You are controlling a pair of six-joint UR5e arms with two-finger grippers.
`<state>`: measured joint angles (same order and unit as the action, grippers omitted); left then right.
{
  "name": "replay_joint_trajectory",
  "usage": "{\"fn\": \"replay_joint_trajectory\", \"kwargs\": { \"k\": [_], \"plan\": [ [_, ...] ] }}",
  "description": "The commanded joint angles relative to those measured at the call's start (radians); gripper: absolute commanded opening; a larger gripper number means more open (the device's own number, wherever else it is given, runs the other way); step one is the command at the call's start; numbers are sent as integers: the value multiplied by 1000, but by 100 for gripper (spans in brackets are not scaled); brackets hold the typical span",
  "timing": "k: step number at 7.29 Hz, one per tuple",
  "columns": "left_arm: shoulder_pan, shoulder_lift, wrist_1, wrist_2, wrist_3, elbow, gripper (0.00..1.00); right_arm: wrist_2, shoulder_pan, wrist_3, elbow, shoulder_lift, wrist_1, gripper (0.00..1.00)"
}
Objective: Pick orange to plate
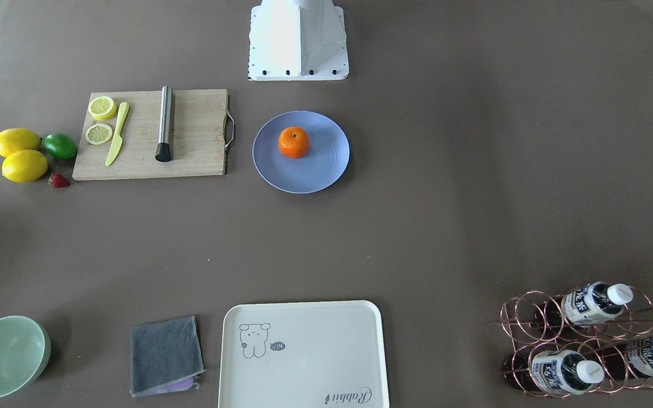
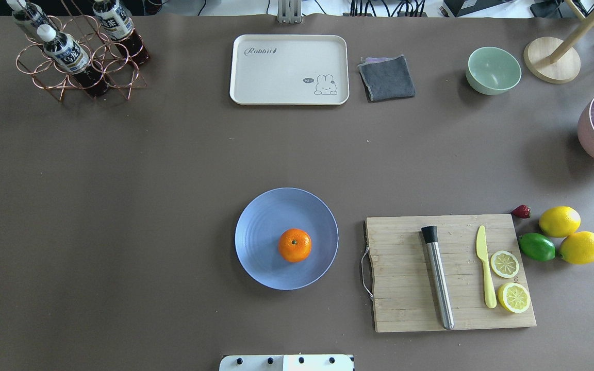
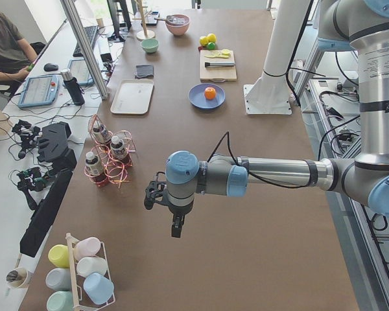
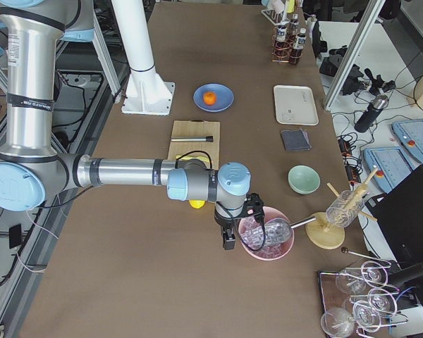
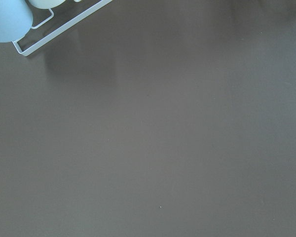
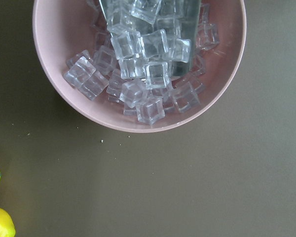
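The orange (image 2: pixel 295 245) rests on the periwinkle-blue plate (image 2: pixel 261 232) near the robot's base, slightly off the plate's centre; the front view shows the orange (image 1: pixel 293 141) on the plate (image 1: pixel 318 170) too. Neither gripper is near it. My left gripper (image 3: pixel 175 228) hangs over bare table far toward the left end, beyond the bottle rack; I cannot tell whether it is open or shut. My right gripper (image 4: pixel 228 243) hangs at the right end beside a pink bowl of ice cubes (image 6: pixel 138 64); its state cannot be told either. Neither wrist view shows fingers.
A wooden cutting board (image 2: pixel 405 288) with a steel muddler (image 2: pixel 439 281), yellow knife and lemon slices lies right of the plate. Lemons (image 2: pixel 560 220), a lime and a strawberry sit beyond it. At the far edge stand a cream tray (image 2: pixel 289 69), grey cloth, green bowl (image 2: pixel 493 69) and bottle rack (image 2: pixel 78 56).
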<state>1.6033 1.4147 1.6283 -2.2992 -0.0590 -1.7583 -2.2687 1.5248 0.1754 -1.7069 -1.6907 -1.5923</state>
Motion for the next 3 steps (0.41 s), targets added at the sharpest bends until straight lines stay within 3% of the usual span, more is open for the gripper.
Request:
{"fn": "replay_joint_trajectory", "kwargs": {
  "k": [1,3],
  "plan": [
    [1,-2,-27,-3,5,-9,98,0,0,-1,1,0,0,100],
    [3,-2,-54,-66,2,-1,98,-2,0,-1,1,0,0,100]
  ]
}}
